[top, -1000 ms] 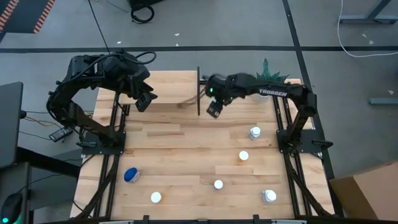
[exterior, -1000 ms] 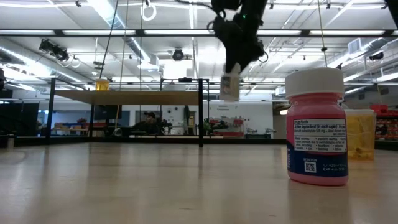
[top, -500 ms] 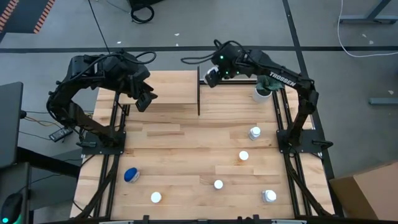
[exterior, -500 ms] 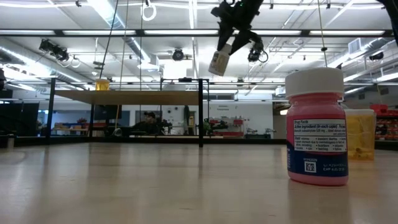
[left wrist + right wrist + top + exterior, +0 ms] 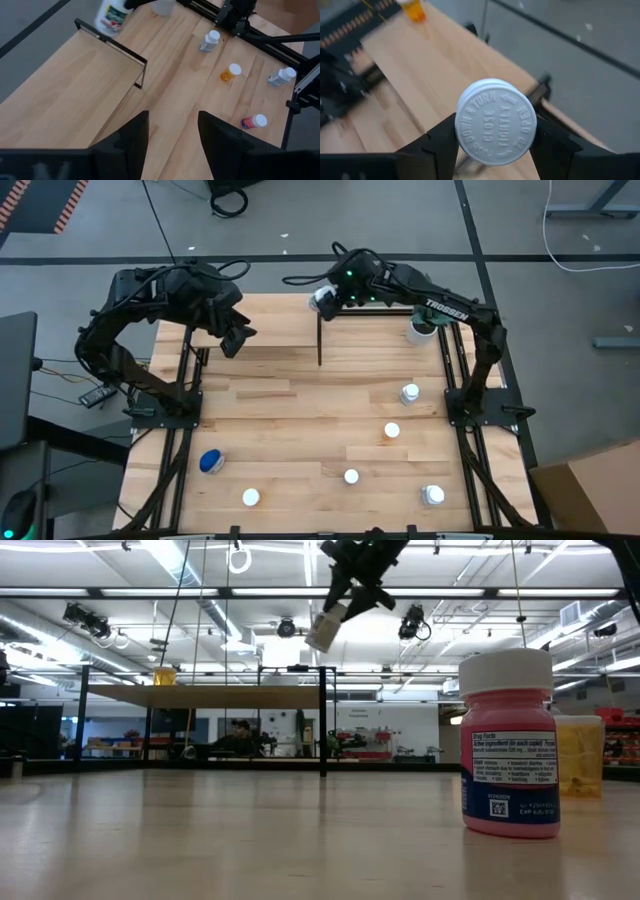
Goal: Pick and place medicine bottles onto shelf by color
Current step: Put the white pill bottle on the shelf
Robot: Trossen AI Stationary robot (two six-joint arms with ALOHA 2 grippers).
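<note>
Placement step: right gripper [image 5: 325, 297] carries a white bottle [image 5: 325, 630] above the shelf [image 5: 275, 320], top centre of the high view

Fingers clamp it below the cap; next it must lower upright onto the board, while the left gripper [image 5: 170, 132] waits, fingers apart and empty, over the shelf's left end

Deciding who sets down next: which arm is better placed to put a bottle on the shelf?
Right. The right gripper already holds a white-capped pale medicine bottle above the light-wood shelf's far right corner; the left gripper hovers empty and open.
</note>
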